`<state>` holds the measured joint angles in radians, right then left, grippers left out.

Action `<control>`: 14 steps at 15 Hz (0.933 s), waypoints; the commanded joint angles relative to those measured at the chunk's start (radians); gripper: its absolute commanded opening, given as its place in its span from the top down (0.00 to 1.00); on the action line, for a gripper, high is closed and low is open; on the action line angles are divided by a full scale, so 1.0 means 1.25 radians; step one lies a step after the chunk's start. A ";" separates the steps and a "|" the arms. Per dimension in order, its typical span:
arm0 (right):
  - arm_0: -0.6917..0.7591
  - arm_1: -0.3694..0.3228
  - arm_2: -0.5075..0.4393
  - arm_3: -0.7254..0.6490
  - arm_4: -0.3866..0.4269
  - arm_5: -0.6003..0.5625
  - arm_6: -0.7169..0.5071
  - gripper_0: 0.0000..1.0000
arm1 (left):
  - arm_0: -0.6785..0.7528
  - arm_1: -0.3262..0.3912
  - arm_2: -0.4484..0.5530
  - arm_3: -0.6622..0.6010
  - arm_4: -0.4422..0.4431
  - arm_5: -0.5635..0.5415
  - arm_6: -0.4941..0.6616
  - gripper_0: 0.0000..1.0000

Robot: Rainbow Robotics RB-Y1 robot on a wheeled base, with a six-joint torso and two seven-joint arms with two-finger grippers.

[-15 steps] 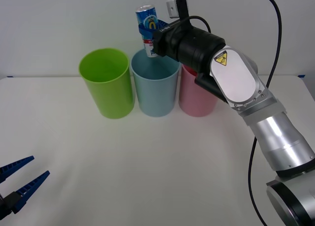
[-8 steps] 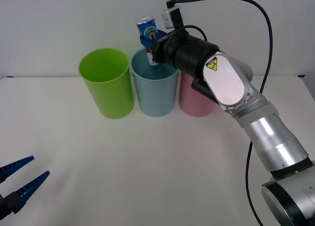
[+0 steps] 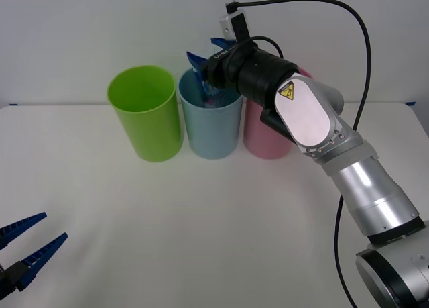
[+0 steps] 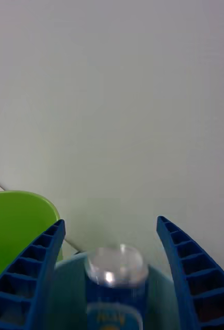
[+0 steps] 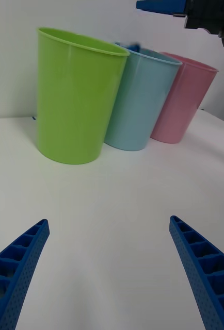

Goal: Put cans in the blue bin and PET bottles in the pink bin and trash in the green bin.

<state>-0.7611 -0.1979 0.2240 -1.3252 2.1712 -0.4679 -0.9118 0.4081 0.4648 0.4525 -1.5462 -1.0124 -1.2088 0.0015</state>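
The can (image 4: 116,278), blue with a silver top, sits loose and blurred between the spread fingers of my right gripper (image 4: 111,221), partly down inside the mouth of the blue bin (image 4: 65,294). In the front view my right gripper (image 3: 204,49) hangs open just over the blue bin (image 3: 213,130), and the can (image 3: 210,93) shows at the rim. The green bin (image 3: 147,117) stands to the left of the blue bin and the pink bin (image 3: 265,139) to its right, partly behind my right arm. My left gripper (image 3: 53,226) rests open at the near left.
The three bins stand side by side near the table's far edge, against a plain white wall. In the left wrist view the green bin (image 5: 73,98), blue bin (image 5: 138,103) and pink bin (image 5: 181,103) line up beyond my open left gripper (image 5: 108,220). White tabletop spreads in front.
My right gripper has opened and let go of the can, which has dropped from above the rim into the blue bin's mouth. The left arm has not moved.
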 commanded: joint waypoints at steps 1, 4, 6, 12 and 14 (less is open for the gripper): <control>0.001 0.001 0.001 0.000 0.001 0.004 0.004 0.00 | 0.000 0.000 0.000 0.000 0.000 0.000 0.000 0.21; 0.000 0.000 0.002 0.000 0.000 0.005 0.004 0.00 | 0.000 0.000 0.000 0.000 0.000 0.000 0.000 0.21; 0.001 0.000 0.002 0.000 0.001 0.005 0.003 0.00 | 0.000 0.000 0.000 0.000 0.000 0.000 0.000 0.21; 0.015 -0.060 0.000 -0.134 -0.194 -0.021 0.009 0.00 | 0.000 0.000 0.000 0.000 0.000 0.000 0.000 0.21; 0.059 -0.101 -0.004 -0.222 -0.247 -0.038 0.010 0.00 | 0.000 0.000 0.000 0.000 0.000 0.000 0.000 0.21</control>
<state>-0.7090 -0.3037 0.2200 -1.5599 1.8878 -0.5092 -0.8992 0.4080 0.4648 0.4525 -1.5462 -1.0124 -1.2088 0.0015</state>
